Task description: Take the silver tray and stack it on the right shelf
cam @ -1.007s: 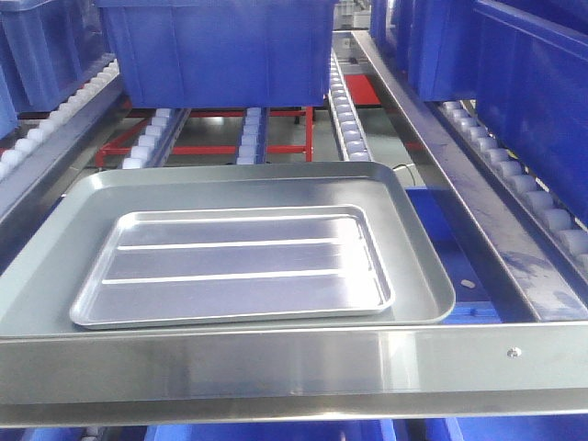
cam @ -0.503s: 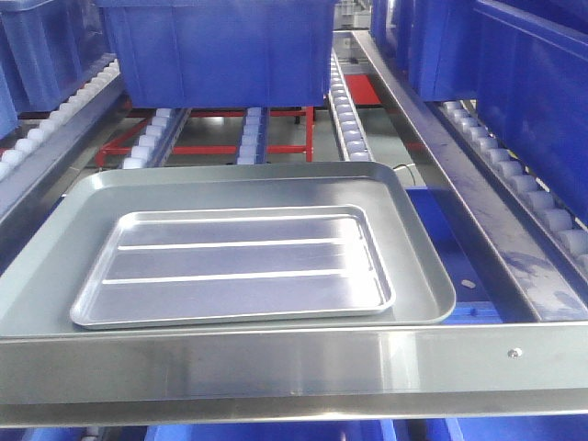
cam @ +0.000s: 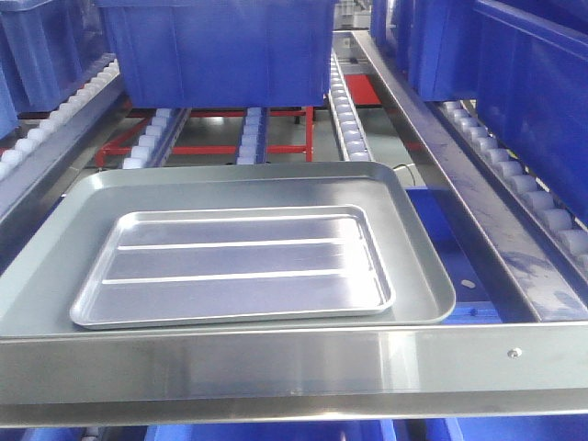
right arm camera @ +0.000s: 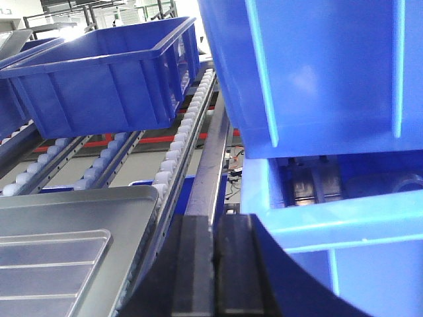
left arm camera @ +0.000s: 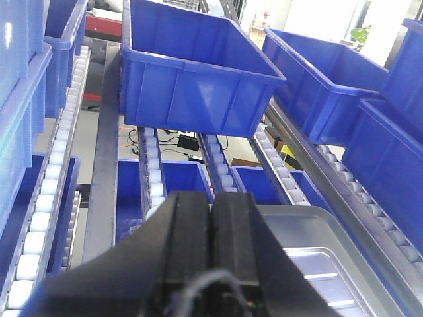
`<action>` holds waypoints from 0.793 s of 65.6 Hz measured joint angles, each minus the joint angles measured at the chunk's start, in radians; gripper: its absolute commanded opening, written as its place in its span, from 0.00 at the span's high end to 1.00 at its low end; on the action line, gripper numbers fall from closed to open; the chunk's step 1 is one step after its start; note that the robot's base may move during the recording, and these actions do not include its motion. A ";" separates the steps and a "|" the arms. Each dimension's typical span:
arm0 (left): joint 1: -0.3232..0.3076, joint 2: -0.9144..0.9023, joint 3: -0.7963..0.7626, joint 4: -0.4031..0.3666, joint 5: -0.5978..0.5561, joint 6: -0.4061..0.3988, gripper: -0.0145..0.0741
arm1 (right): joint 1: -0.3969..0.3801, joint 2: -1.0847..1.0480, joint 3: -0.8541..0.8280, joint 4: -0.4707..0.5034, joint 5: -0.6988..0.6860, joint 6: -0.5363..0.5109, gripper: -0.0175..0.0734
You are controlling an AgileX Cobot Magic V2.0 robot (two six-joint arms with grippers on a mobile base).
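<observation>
The shiny rectangular silver tray with two raised ridges (cam: pixel 234 266) lies flat inside a larger dull grey metal tray (cam: pixel 418 276), just behind the brushed-steel front lip of the roller rack shelf (cam: pixel 294 367). It looks thin, stiff and light, but slick; I would judge its low raised rim the only place to pinch, most likely a long edge, and it may skate on the tray beneath. The left hand (left arm camera: pixel 211 244) is held back in front of the rack, black fingers pressed together on nothing. The right hand (right arm camera: pixel 215 264) is also held back in front of the rack, likewise closed and empty. Behind, a deep blue plastic bin (cam: pixel 220 50) rests on the white rollers (cam: pixel 344 115); what it holds cannot be seen.
</observation>
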 measured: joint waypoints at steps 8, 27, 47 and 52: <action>0.000 0.000 0.000 0.000 0.000 0.000 0.94 | 0.000 0.000 0.000 0.000 0.001 0.000 0.75; 0.000 0.000 0.002 -0.005 0.002 0.000 0.94 | 0.000 0.000 0.000 0.000 0.002 0.000 0.75; 0.055 -0.033 0.186 0.012 -0.219 0.002 0.94 | 0.000 0.000 0.000 0.000 0.005 -0.001 0.75; 0.108 -0.071 0.267 -0.003 -0.318 0.052 0.94 | 0.000 0.000 0.000 0.000 0.005 -0.001 0.75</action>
